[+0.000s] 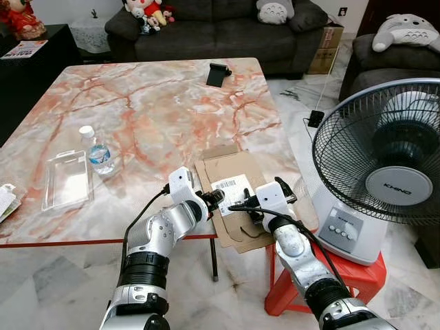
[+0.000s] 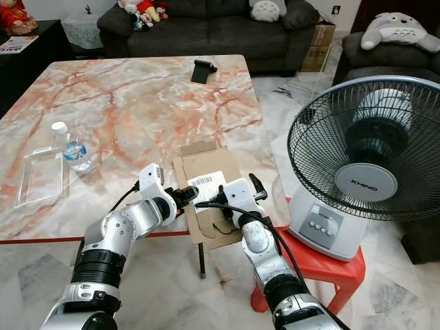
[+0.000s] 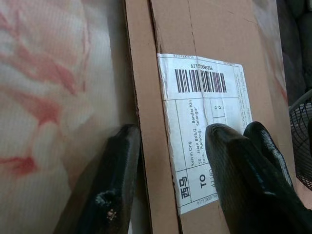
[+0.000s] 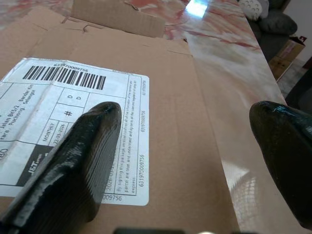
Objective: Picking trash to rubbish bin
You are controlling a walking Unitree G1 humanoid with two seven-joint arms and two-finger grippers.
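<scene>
Both arms are bent forward over the near table [image 1: 137, 103] edge, with the left end effector [image 1: 218, 199] and right end effector [image 1: 251, 206] set at the flattened cardboard [image 1: 230, 168], which overhangs that edge lengthwise toward the robot. A bottle [image 1: 98, 152], plastic tray [image 1: 67, 180] and fan [image 1: 385, 165] stand nearby. Left fingers [image 3: 234, 165] are seen spread, straddling the cardboard edge. Right fingers [image 4: 73, 156] are seen apart, straddling the cardboard's right edge.
</scene>
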